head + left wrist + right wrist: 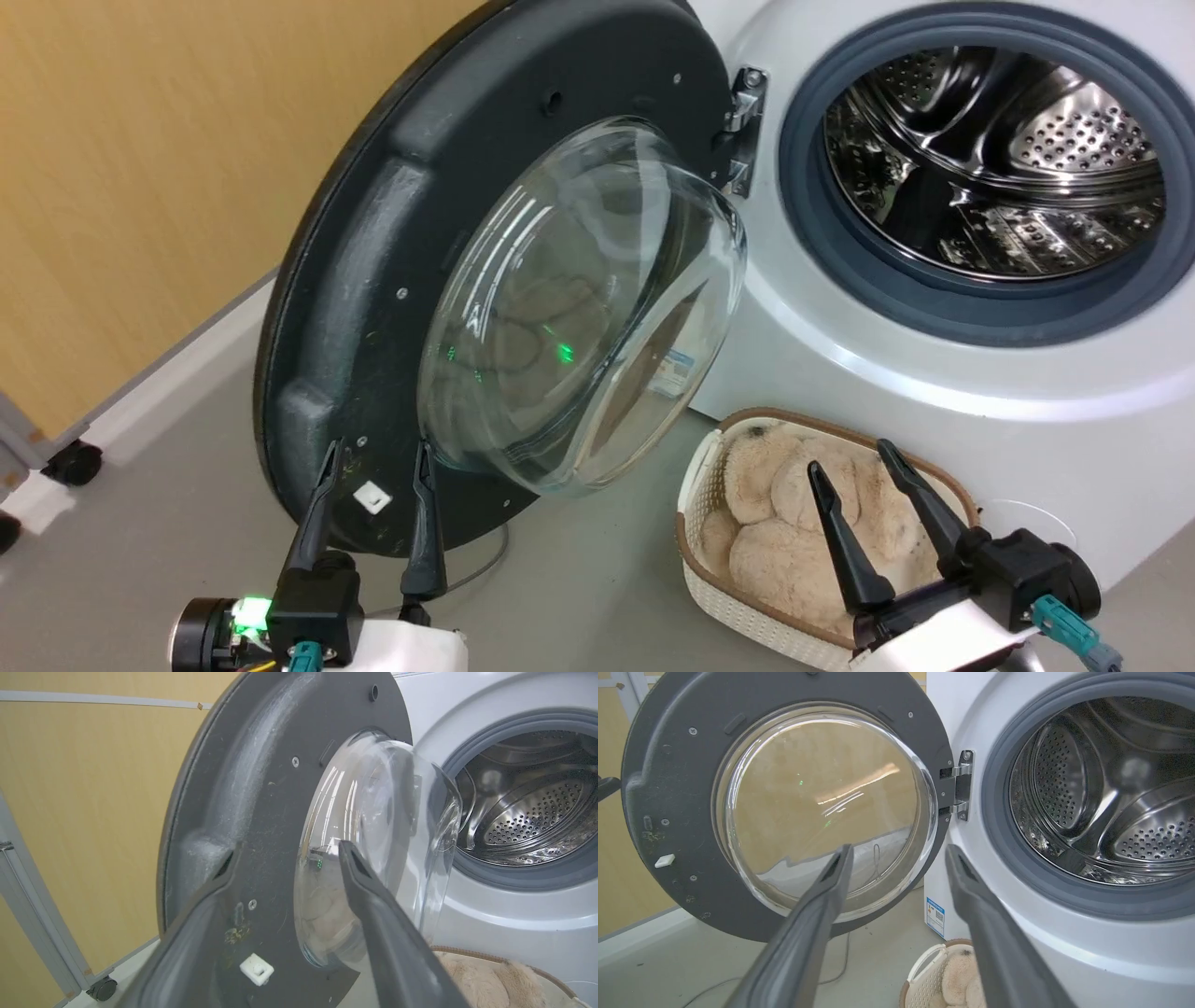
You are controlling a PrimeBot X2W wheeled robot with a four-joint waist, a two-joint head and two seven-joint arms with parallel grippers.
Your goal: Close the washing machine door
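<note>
Door: I find the washing machine door (373, 280) swung wide open on its hinge (747, 103). It stands at 10 o'clock in my head view, inner face and bulging glass bowl (579, 308) turned toward me.
Machine: the washing machine (840, 392) sits at 2 o'clock, its steel drum (999, 159) exposed inside the grey gasket (980, 317).
Left tool: the left tool (379, 448) is at 7 o'clock, fingers pointing to 12, spread apart with nothing between them. The tips lie over the door's lower dark rim, either side of a small white latch piece (372, 497). I cannot tell whether they touch the door.
Left wrist view: one finger crosses the dark rim and the other crosses the glass bowl.
Right tool: the right tool (849, 456) is at 5 o'clock, fingers leaning toward 11, spread and empty. It hangs over the white basket (695, 467) and its plush toy (794, 551).
Basket: it stands on the grey floor (579, 579), just beside the machine's front.
</note>
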